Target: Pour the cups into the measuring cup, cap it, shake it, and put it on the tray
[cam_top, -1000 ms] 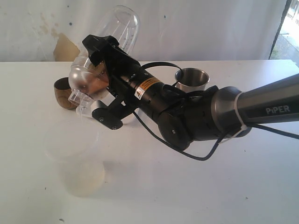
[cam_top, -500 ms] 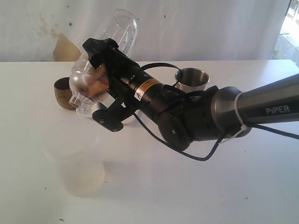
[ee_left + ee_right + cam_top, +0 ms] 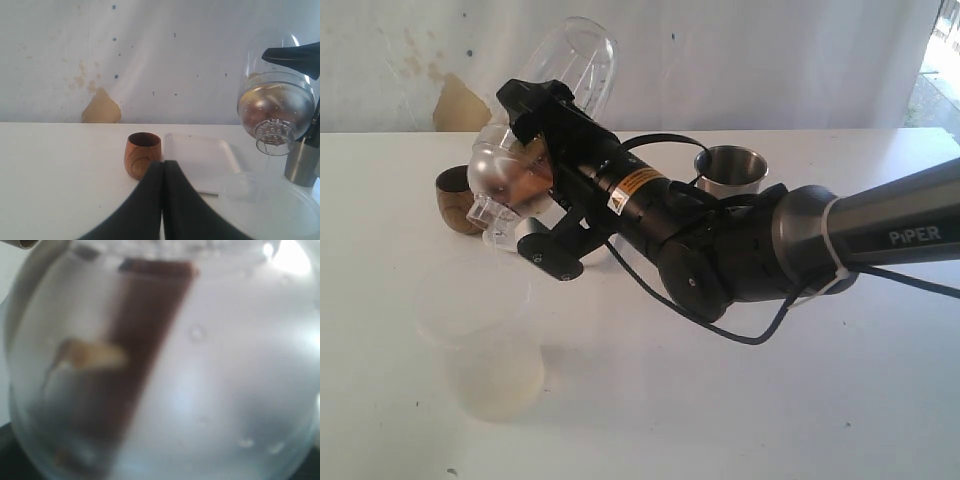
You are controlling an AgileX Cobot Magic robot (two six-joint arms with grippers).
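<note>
Clear measuring cup (image 3: pixel 575 60) (image 3: pixel 532 180) stays tilted, gripped by right pincer; left pincer (image 3: pixel 162 167) closed.

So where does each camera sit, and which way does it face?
Exterior: above the table, facing the wall; shows the right arm, the right gripper clamping the tilted measuring cup.
Left wrist: low over the table, facing the wall past wooden cup and tray; shows the shut left gripper.
Right wrist: against the measuring cup, which fills it; no robot part clear.
Shared: exterior and left wrist show the wooden cup.
</note>
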